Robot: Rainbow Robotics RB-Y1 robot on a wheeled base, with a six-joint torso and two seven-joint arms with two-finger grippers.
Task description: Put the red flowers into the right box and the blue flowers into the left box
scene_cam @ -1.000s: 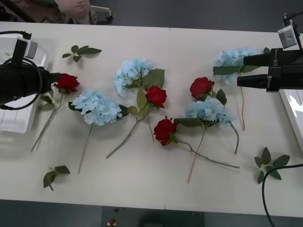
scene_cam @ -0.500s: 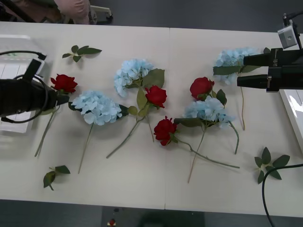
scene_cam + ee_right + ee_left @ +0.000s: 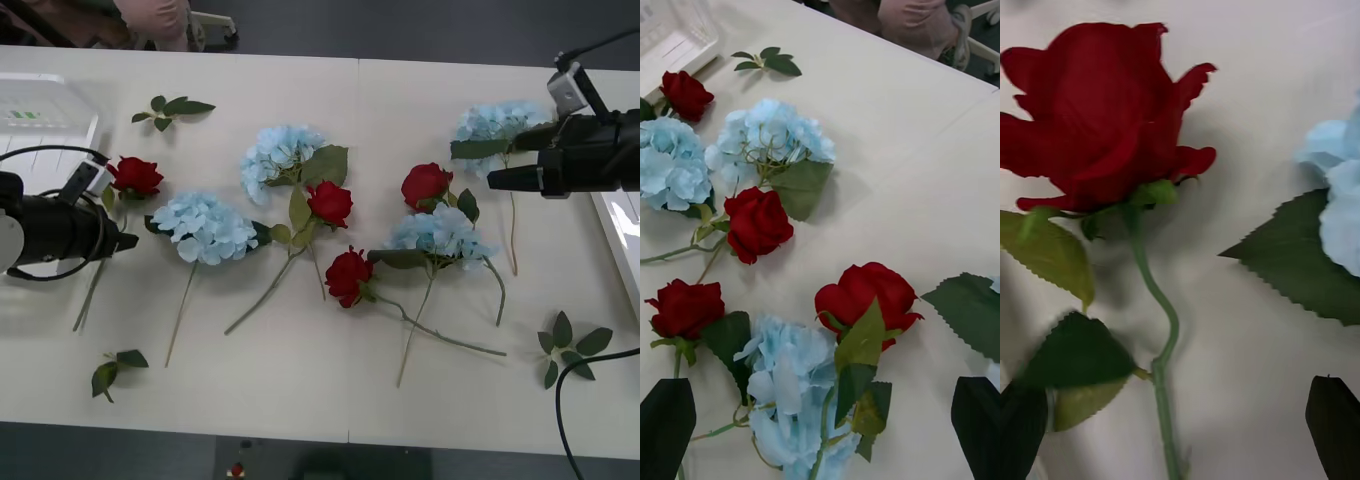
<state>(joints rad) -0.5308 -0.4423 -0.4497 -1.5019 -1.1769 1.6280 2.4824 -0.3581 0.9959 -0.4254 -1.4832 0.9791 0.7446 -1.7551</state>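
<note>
On the table's left side, the left gripper [image 3: 128, 240] hangs low over the stem of the leftmost red rose [image 3: 137, 175]. Its black fingers [image 3: 1334, 427] stand spread at either side of that stem without touching it, and the arm hides the stem's middle stretch in the front view. Up close, the bloom [image 3: 1097, 127] lies on the pale table [image 3: 400, 90] with two green leaves just beneath it.

Behind that arm the left box [image 3: 45, 110] is cut off at the edge, its ribbed bottom barely readable. Three more red roses [image 3: 330, 203] lie near the middle, mixed with blue flowers [image 3: 205, 227] whose stems cross one another.

Over at the far right, the right gripper [image 3: 495, 170] hovers beside the farthest blue cluster [image 3: 490, 122], covering part of its leaf; the fingers [image 3: 666, 424] are parted and hold nothing. Only a sliver of the right box [image 3: 620, 230] shows below that arm. Loose leaf sprigs [image 3: 172, 108] lie apart near the table's corners.
</note>
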